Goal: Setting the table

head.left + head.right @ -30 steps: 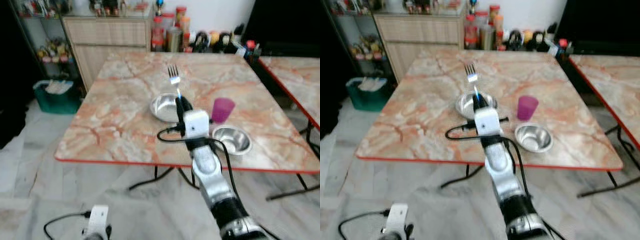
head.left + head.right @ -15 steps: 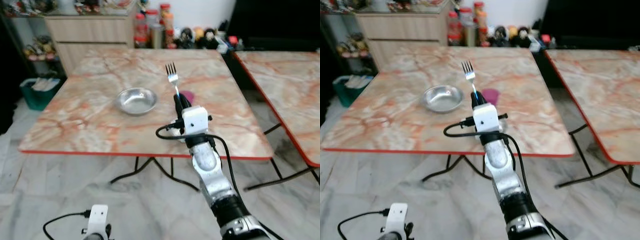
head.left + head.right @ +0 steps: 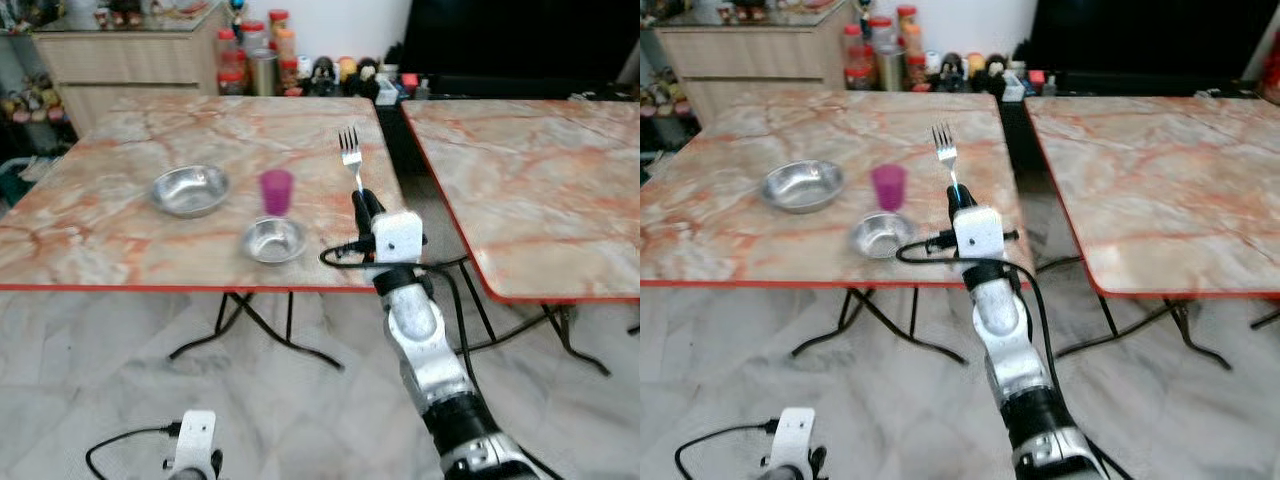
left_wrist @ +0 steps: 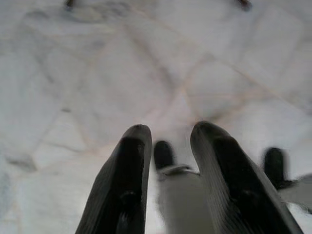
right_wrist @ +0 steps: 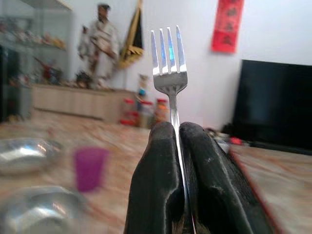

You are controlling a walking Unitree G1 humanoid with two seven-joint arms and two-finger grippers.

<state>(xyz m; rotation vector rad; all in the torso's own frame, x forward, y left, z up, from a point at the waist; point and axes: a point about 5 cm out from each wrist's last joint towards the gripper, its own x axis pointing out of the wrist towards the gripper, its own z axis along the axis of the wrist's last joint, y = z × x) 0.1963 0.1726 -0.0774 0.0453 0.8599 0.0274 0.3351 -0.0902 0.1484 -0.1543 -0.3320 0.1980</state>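
Observation:
My right gripper [image 3: 361, 198] is shut on a silver fork [image 3: 349, 152], held upright with the tines up, over the right part of the marble table [image 3: 90, 235]. In the right wrist view the fork [image 5: 168, 63] rises from between the two pressed fingers [image 5: 161, 170]. On the table stand a larger steel bowl [image 3: 190, 190], a purple cup [image 3: 277, 190] and a smaller steel bowl [image 3: 274, 240], all left of the fork. My left gripper [image 4: 173, 127] hangs low over the pale floor, fingers apart with nothing between them.
A second marble table [image 3: 530, 190] stands to the right, with a narrow gap between the two. Jars and bottles [image 3: 270, 70] line the far wall beside a wooden cabinet [image 3: 120, 65]. A dark screen [image 3: 520, 45] is behind. The near floor [image 3: 110, 380] is pale marble.
The whole view has swung to the right: the table and its bowls now sit further left and more of the second table has come into view. The fork stays upright in my right gripper.

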